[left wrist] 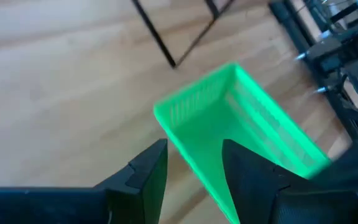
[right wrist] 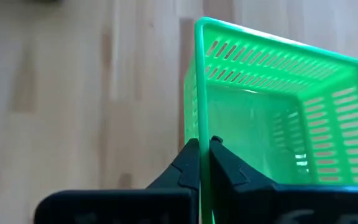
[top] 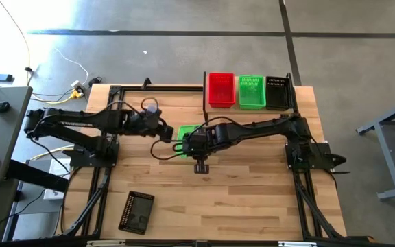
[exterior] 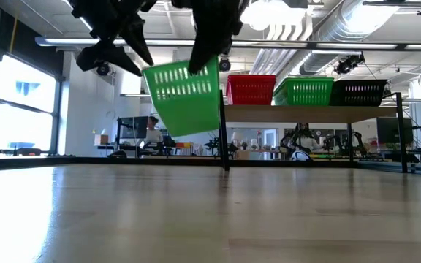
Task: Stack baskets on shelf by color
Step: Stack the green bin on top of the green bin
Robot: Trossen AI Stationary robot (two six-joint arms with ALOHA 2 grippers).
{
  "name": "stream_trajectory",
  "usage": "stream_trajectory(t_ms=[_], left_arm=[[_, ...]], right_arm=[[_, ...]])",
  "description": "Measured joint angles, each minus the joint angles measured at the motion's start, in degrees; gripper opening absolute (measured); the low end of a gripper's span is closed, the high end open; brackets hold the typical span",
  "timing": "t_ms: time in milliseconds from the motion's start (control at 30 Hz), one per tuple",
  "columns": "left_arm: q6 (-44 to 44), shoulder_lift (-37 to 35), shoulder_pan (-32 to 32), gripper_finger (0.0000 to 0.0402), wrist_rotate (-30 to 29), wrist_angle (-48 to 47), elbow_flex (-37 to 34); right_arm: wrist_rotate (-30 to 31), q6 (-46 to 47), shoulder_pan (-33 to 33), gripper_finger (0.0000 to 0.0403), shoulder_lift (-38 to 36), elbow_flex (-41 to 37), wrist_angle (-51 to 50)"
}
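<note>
A bright green mesh basket hangs tilted in the air above the table's middle, also seen as the green basket in the high view. My right gripper is shut on its wall. My left gripper is open right beside the basket's left end. The shelf stands at the far edge and carries a red basket, a green basket and a black basket side by side. Another black basket lies on the table near the front left. My right gripper pinches the green basket's side wall at its rim, one finger inside the basket and one outside. The basket is lifted clear of the table and hangs tilted below the fingers. My left gripper: I cannot tell whether its open fingers touch the basket.
The shelf's thin black posts stand just behind the hanging basket. Black frame rails run along the table's left and right sides. Bare wooden table top lies in front of the arms.
</note>
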Motion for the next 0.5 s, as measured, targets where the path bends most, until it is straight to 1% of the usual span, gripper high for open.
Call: stream_trajectory(t_ms=[100, 200, 333, 500], left_arm=[[5.19, -2.33, 2.66, 0.0141, 0.13, 0.04, 0.0], [10.08, -4.68, 5.09, 0.0141, 0.13, 0.02, -0.02], [16.67, -7.5, 8.08, 0.0141, 0.13, -0.01, -0.02], [23.86, -9.47, 11.33, 0.0141, 0.13, 0.71, -0.02]], right_arm=[[-3.96, 1.94, -0.78, 0.0, -1.61, 0.0, 1.62], [-6.11, 4.29, -1.42, 0.0, -3.52, 0.0, 1.89], [-6.04, 8.41, -1.65, 0.0, -6.41, 0.0, 1.48], [-6.26, 8.5, -1.59, 0.0, -9.35, 0.0, 2.43]])
